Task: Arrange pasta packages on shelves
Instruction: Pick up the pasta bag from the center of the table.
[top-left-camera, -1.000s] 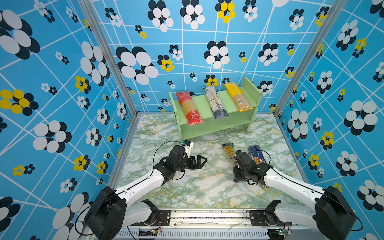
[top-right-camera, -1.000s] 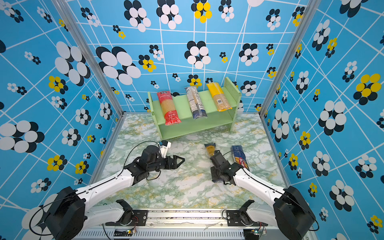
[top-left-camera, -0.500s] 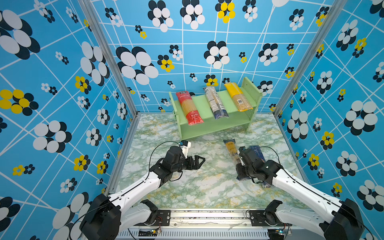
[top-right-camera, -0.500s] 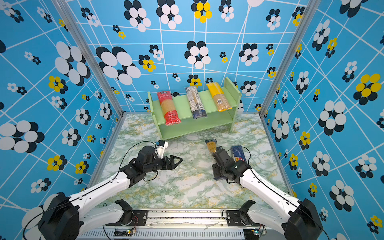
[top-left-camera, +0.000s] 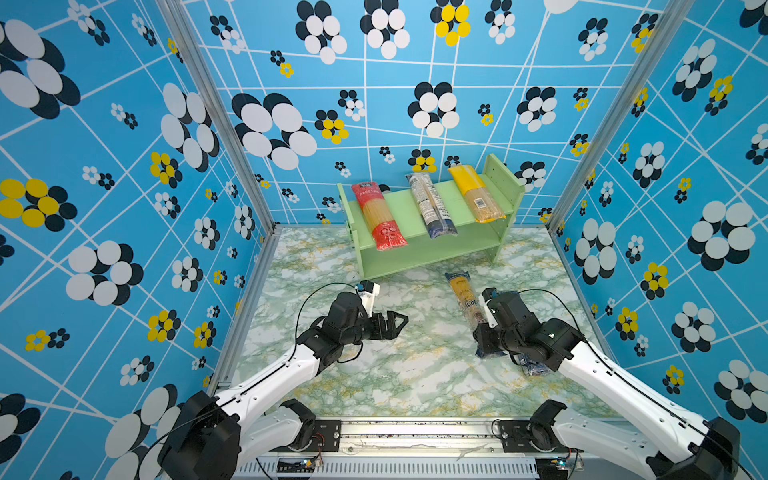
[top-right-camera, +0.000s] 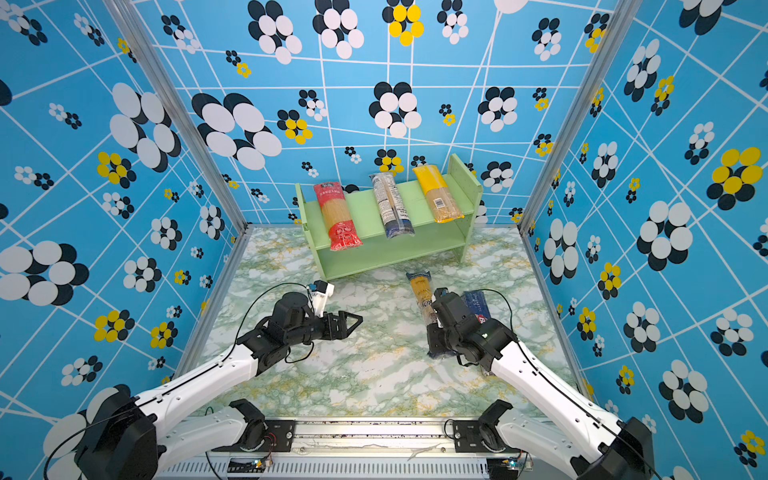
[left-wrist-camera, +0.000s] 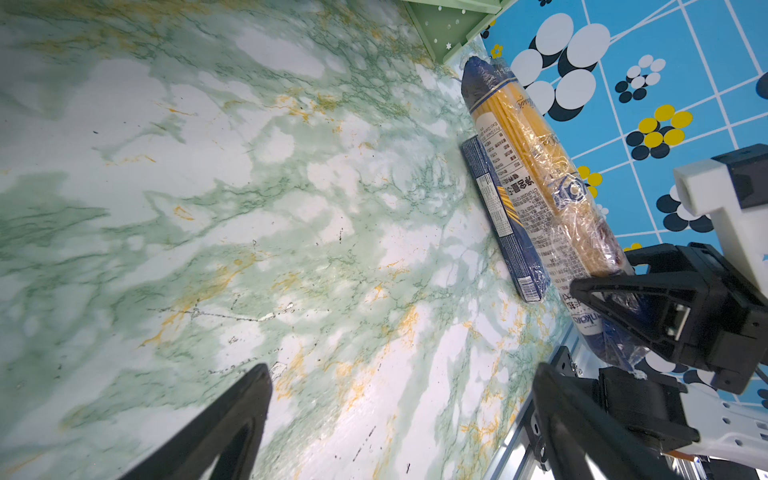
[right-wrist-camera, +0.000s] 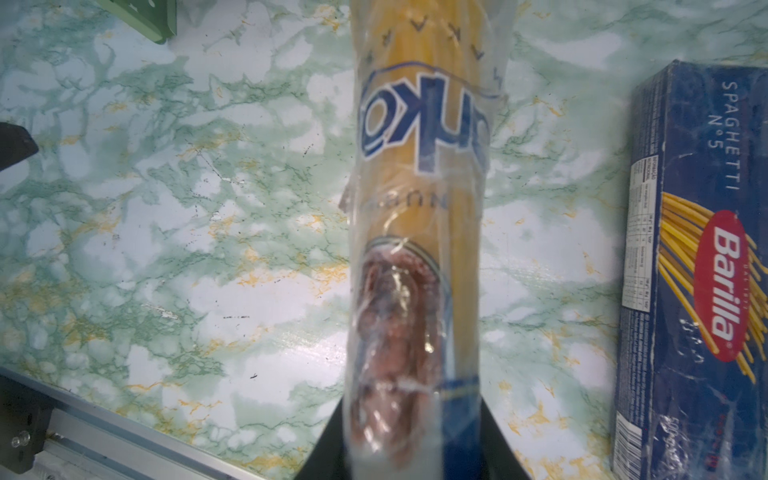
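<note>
Right wrist view: my right gripper (right-wrist-camera: 411, 440) has its jaws closed on the near end of the blue-lettered pack (right-wrist-camera: 419, 187), one finger on each side of the plastic. The pack points straight ahead from the tool. Its held end is lifted off the marble table (right-wrist-camera: 187, 257).

Just to the right of the tool, the Barilla pack (right-wrist-camera: 702, 291) lies flat and about parallel, apart from the held pack. In both top views my right arm covers part of it. Ahead of the tool stands the shelf unit (top-left-camera: 505, 183), a little beyond the far tip of the held pack and not touching it. On its top tier lie the red pack (top-left-camera: 379, 216), the clear pack (top-left-camera: 432, 205) and the yellow pack (top-left-camera: 476, 193), side by side. The red one overhangs the front edge.

To the left of the tool there is bare marble up to the left gripper (top-left-camera: 392, 323), which is well apart, with fingers wide and nothing between them. Behind the tool runs the front rail (right-wrist-camera: 104, 419). The side wall (top-left-camera: 665, 249) stands to the right, beyond the Barilla pack.

The right arm reaches low and forward, with the wrist bent down over the pack. The left arm is stretched forward, its gripper about level and pointing across toward the right arm.
</note>
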